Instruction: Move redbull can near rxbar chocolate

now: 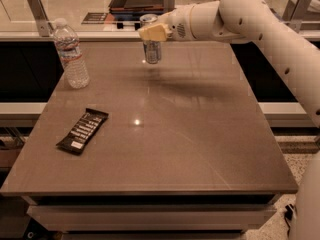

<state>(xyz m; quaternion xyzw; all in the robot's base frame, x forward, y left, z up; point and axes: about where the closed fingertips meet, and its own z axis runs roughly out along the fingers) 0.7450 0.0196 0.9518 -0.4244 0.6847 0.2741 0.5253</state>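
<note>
At the far left, a clear plastic water bottle (71, 54) stood upright near the left edge of the grey-brown table (200, 134). Nearer the front, the rxbar chocolate (82, 130), a flat black-wrapped bar with white text, lay on the tabletop, its long axis running diagonally from near-left to far-right. Well apart from it, toward the far edge, the redbull can (151, 49), a slim silver-grey metal can, stood with its long axis vertical and its top up. The gripper (155, 32) was clamped on its upper part. The can seemed raised just off the surface, though that was hard to judge. The white arm (250, 14) reached in from the right. The table's middle and right lay open.
</note>
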